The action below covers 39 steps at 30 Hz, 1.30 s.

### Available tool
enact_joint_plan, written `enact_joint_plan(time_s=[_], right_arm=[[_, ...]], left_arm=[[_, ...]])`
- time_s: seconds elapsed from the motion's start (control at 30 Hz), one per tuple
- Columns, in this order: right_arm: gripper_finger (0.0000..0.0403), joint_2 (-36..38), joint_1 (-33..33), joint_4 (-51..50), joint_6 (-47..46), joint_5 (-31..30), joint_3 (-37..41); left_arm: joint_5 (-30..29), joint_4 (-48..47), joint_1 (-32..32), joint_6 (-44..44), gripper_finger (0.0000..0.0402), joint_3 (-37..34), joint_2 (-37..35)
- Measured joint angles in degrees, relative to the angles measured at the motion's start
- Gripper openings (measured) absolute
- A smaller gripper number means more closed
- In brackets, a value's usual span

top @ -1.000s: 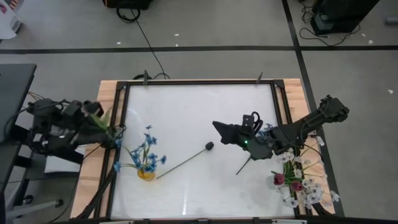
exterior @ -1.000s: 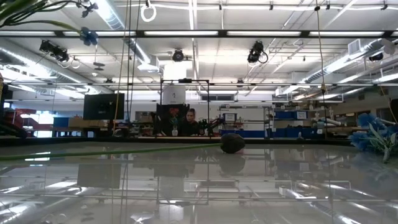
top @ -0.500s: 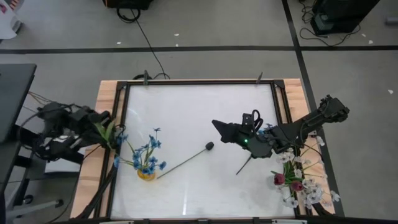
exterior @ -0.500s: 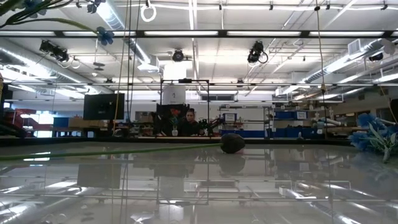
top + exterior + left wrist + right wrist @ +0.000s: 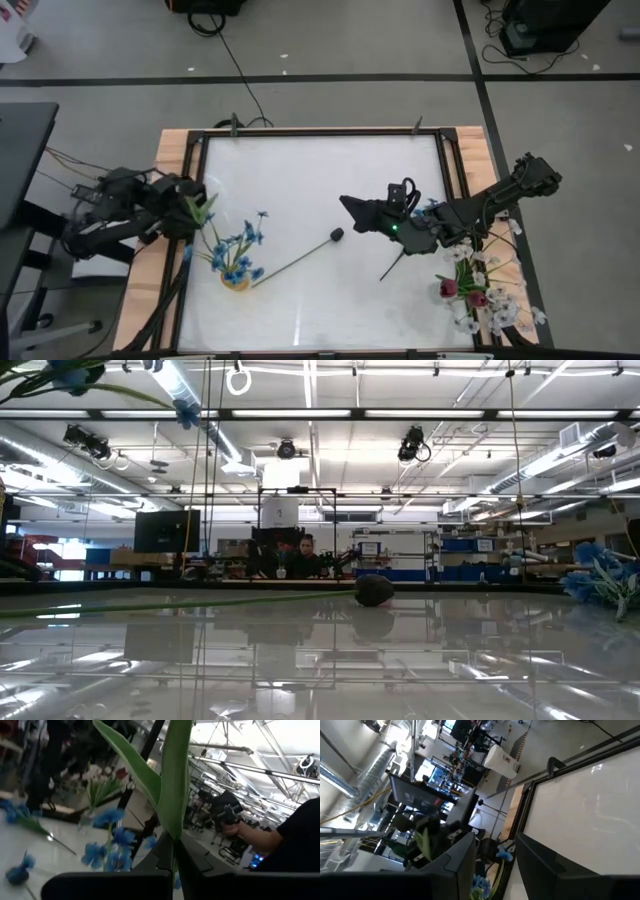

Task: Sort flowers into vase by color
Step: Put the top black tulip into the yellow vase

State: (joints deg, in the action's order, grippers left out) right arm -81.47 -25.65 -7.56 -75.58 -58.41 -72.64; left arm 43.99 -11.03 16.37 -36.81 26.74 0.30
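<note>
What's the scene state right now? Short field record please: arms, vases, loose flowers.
left gripper: at table's left edge, shut on a green leafy stem left of the yellow vase
right gripper: open, holding nothing, above mid-table
yellow vase: front left, blue flowers in it
second vase: front right, white sprays and dark red buds
loose flower: dark bud on a long stem, lying mid-table
table: white top, black frame
</note>
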Motion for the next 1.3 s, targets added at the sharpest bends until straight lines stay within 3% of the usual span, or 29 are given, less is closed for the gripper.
enact_joint_plan(time_s=[0.23, 0.43, 0.7, 0.87, 1.07, 1.3], right_arm=[[0.0148, 0.00, 0.26, -0.31, 0.79, 0.16, 0.00], [0.0148, 0.00, 1.81, -1.77, 0.82, 3.95, 0.00], [0.0148, 0.00, 4.26, -2.86, 0.71, 8.76, 0.00], [0.0148, 0.00, 4.87, -2.88, 0.73, 10.42, 0.00], [0.0148, 0.00, 4.85, -2.88, 1.65, 10.72, 0.00], [0.0148, 0.00, 5.14, -4.13, -2.95, 10.96, 0.00]], left_arm=[[-1.07, 4.18, -2.66, -1.16, 0.0013, -3.76, 0.01], [-1.92, 6.21, -4.74, -2.02, 0.0013, -3.85, 0.46], [-2.07, 4.13, -7.91, 2.78, 0.0013, -6.14, 0.46], [-2.05, 8.85, -11.70, 5.20, 0.0018, -9.95, 0.50], [-1.86, 11.41, -15.51, 10.91, 0.0050, -10.84, 2.76], [-1.90, 11.37, -18.40, 11.03, 0.0132, -10.87, 9.58]])
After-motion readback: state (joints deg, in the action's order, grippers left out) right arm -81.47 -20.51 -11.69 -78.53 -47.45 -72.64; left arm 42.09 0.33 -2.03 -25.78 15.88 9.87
